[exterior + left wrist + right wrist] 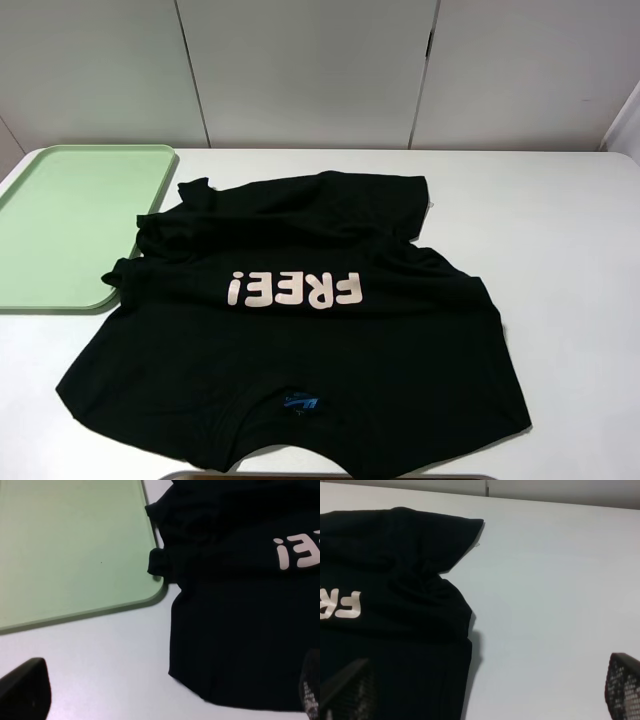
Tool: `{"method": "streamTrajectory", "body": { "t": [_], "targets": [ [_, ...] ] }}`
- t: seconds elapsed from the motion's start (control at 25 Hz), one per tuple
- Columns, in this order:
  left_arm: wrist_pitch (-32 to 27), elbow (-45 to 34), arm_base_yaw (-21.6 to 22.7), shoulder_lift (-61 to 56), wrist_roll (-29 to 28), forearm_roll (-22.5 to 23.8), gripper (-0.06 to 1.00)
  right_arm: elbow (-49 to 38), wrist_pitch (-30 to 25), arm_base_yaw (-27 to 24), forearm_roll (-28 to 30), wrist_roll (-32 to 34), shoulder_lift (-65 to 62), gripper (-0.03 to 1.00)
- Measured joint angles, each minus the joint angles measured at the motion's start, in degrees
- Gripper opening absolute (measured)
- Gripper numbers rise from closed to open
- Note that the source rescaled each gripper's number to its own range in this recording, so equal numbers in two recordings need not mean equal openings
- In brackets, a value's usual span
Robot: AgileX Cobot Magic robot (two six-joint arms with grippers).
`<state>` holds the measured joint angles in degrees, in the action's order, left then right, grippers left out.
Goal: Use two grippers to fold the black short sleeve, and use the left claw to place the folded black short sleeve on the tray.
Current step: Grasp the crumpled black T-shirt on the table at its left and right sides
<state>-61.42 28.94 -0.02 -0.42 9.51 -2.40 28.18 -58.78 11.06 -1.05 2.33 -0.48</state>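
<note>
The black short sleeve [300,330] lies spread on the white table with pale "FREE!" lettering [295,290] upside down and its far part bunched and folded over. It also shows in the left wrist view [240,610] and the right wrist view [390,610]. The light green tray [70,220] sits at the far left, touching the shirt's left sleeve; it also shows in the left wrist view [70,545]. My left gripper [167,690] is open and empty above the shirt's left hem corner. My right gripper [485,690] is open and empty above the shirt's right edge. Neither gripper shows in the exterior view.
The white table [560,260] extends bare to the right of the shirt. White wall panels [310,70] stand behind the table. A dark edge [330,476] shows at the table's front.
</note>
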Motion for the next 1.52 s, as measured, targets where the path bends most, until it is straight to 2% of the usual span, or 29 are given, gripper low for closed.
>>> {"method": "streamTrajectory", "body": {
  "t": [1.52],
  "targets": [
    [0.0, 0.0, -0.5, 0.0, 0.0, 0.0, 1.00, 0.0, 0.0, 0.9, -0.1, 0.0, 0.0, 1.00]
  ]
}}
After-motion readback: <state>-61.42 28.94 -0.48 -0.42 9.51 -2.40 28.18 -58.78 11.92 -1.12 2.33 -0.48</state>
